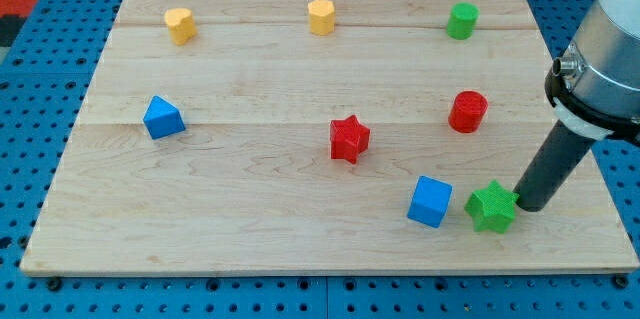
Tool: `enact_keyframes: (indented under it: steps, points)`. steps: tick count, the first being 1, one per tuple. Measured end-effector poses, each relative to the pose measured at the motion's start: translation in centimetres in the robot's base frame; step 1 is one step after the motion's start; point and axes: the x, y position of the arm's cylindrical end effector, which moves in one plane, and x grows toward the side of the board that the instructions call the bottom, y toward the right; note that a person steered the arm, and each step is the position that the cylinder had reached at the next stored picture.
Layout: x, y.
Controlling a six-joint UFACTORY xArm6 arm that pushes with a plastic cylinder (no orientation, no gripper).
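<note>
My tip [530,206] sits near the counter's [250,229] bottom-right corner, at the right side of the green star block [491,206], touching it or nearly so (the gap, if any, is too fine to resolve). There are no jaws on this rig: the arm ends in a plain rod, so nothing spreads, closes or pinches, and contact is by the rod's side only. To keep a push steady, the rod should bear on the star's middle, not on a point, since an off-centre press would likely spin it. The blue cube [430,201] lies just beside the star towards the view's left. The red cylinder [467,111] and red star [349,138] stand farther up the counter.
</note>
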Motion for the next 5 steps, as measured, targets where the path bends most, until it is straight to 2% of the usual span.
enact_keyframes:
  steps: [1, 5]
  points:
    - [-5.0, 1.1]
    - [-5.2, -3.2]
